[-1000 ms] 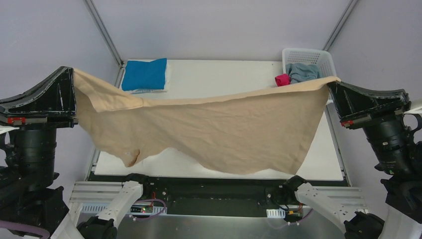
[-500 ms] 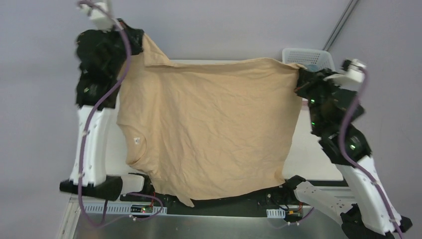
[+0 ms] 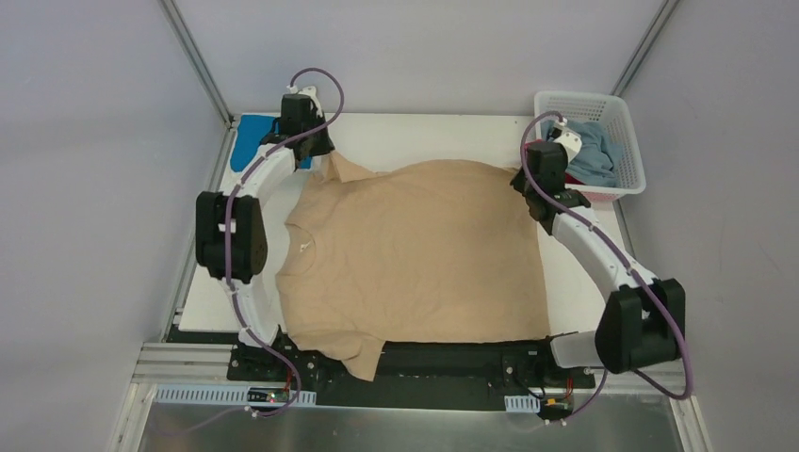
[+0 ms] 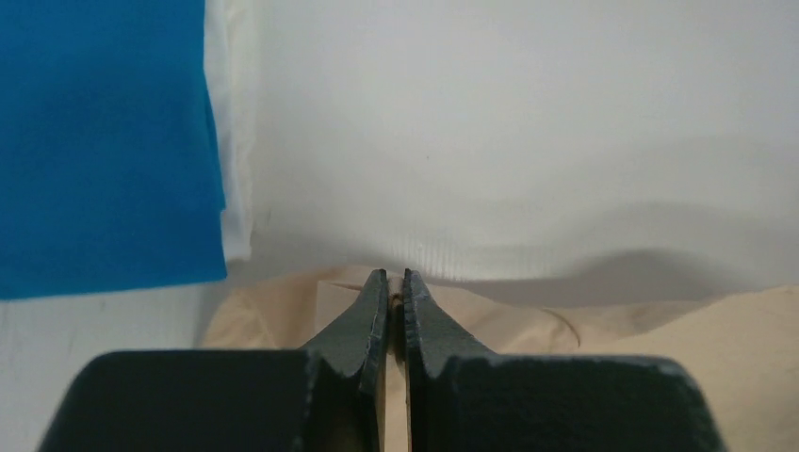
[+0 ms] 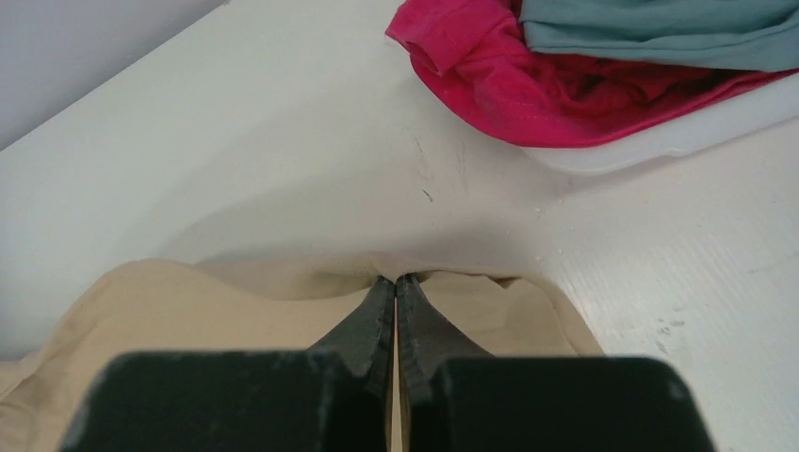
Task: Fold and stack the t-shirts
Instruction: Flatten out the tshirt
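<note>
Tan t-shirt (image 3: 415, 250) lies spread on the tabletop (image 3: 424, 132). Left gripper (image 4: 395, 275) and right gripper (image 5: 395, 279) pinch its far-edge corners; let go gently, without dragging.

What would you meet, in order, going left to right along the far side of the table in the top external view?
In order: blue t-shirt → left tool → tan t-shirt → right tool → white basket.

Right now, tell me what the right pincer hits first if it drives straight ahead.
The right pincer, shut on the tan t-shirt, would likely meet bare white table first; farther on, slightly right, the magenta t-shirt at the basket. Depth is unclear.
</note>
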Controlling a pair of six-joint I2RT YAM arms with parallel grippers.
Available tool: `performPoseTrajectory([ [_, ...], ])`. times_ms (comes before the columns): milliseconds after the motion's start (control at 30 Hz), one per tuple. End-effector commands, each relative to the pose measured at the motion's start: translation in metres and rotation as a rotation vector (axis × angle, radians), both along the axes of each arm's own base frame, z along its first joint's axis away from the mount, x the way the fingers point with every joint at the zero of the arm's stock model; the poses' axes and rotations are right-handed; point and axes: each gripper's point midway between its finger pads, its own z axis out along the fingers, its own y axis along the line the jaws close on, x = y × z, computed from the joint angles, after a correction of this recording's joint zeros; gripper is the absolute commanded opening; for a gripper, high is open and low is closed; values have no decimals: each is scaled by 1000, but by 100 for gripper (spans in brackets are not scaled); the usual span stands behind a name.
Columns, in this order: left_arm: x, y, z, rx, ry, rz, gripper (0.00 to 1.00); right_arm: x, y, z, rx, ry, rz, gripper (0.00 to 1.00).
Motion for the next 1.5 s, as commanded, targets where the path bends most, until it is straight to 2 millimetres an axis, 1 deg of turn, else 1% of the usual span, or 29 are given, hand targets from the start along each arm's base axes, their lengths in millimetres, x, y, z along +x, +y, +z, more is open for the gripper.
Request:
performPoseTrajectory([
  [0, 47, -7, -3, -13, -73, -20, 0, 42, -2, 4, 129, -92, -22, 0],
  [33, 52, -7, -14, -7, -59, -20, 0, 49, -5, -2, 138, -83, -32, 0],
  [67, 57, -8, -28, -1, -37, -22, 0, 56, -7, -8, 150, -74, -33, 0],
  [200, 72, -7, -48, 16, -21, -18, 0, 86, -3, -18, 153, -79, 3, 0],
  [300, 84, -3, -54, 38, -25, 9, 0, 106, -2, -32, 128, -53, 4, 0],
  [400, 95, -3, -57, 41, -36, 15, 0, 121, -8, -41, 98, -42, -27, 0],
  [500, 107, -4, -60, 45, -49, 9, 9, 130, -15, -45, 67, -45, -66, 0],
  [533, 111, -5, -61, 40, -52, 11, 10, 132, -18, -44, 56, -52, -79, 0],
  [567, 117, -7, -56, 29, -67, 10, 11, 134, -21, -44, 48, -58, -93, 0],
  [600, 121, -11, -56, 20, -73, -1, 14, 135, -22, -44, 41, -61, -101, 2],
  [633, 126, -13, -53, 14, -85, -8, 23, 136, -23, -43, 38, -63, -103, 8],
  [667, 130, -14, -52, 11, -92, -15, 40, 137, -21, -41, 41, -66, -95, 15],
  [700, 133, -16, -50, 8, -100, -26, 61, 137, -18, -39, 46, -65, -74, 21],
  [733, 135, -18, -46, 7, -110, -40, 78, 137, -12, -35, 58, -65, -40, 29],
  [767, 136, -21, -39, 3, -119, -50, 88, 135, -5, -31, 70, -61, -5, 38],
  [833, 134, -25, -20, -6, -141, -69, 98, 130, 13, -21, 110, -50, 85, 55],
  [933, 123, -33, 12, -18, -171, -90, 99, 114, 33, -2, 126, -56, 157, 72],
  [967, 118, -35, 22, -19, -175, -92, 99, 107, 39, -1, 126, -51, 175, 78],
  [1033, 101, -41, 31, -32, -151, -89, 99, 90, 52, 0, 150, -29, 206, 90],
  [1067, 91, -44, 31, -48, -128, -84, 99, 82, 60, -3, 178, -15, 222, 96],
  [1100, 80, -48, 30, -69, -103, -75, 99, 69, 66, -14, 206, 32, 231, 99],
  [1200, 50, -48, 9, -141, -8, -9, 99, 36, 91, -47, 281, 143, 284, 99],
  [1267, 36, -51, -4, -177, 43, 1, 100, 14, 108, -73, 307, 233, 330, 99],
  [1367, 28, -50, -22, -190, 91, 26, 100, -5, 118, -100, 316, 321, 345, 99],
  [1467, 31, -51, -39, -194, 125, 38, 100, -15, 119, -120, 327, 378, 334, 99],
])
